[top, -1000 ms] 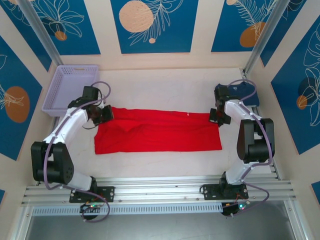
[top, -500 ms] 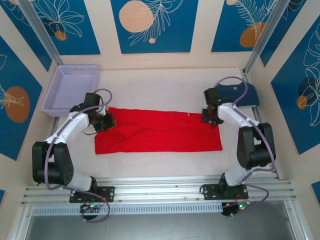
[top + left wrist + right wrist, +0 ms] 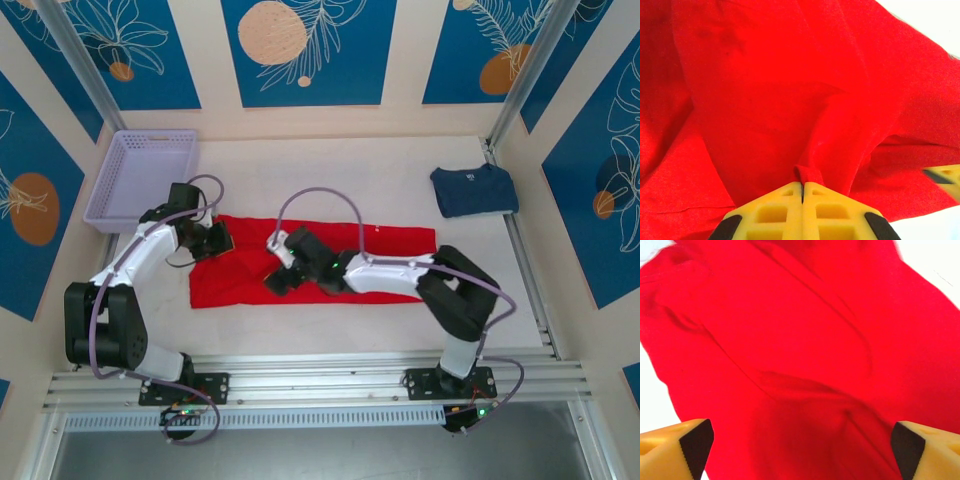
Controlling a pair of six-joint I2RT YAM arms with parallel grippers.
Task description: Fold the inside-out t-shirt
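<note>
Inside-out t-shirt (image 3: 232, 286): L pincer (image 3: 802, 186) clenched on its cloth; R pincer (image 3: 802, 440) spread wide, cloth just below, so pinch top layer only.

The left arm (image 3: 140, 250) is bending up from its base at the near left edge of the bench, its forearm angling toward the far left corner and its wrist turning inward. The left gripper (image 3: 802, 187) is pressing its yellow fingers (image 3: 770, 212) flush together on a fold of the bright red soft cloth t-shirt (image 3: 765, 100). The right arm (image 3: 390, 272) is stretching low and leftward from the near right edge to mid-bench. The right gripper (image 3: 802, 442) is holding its jaws spread wide, grasping nothing.
</note>
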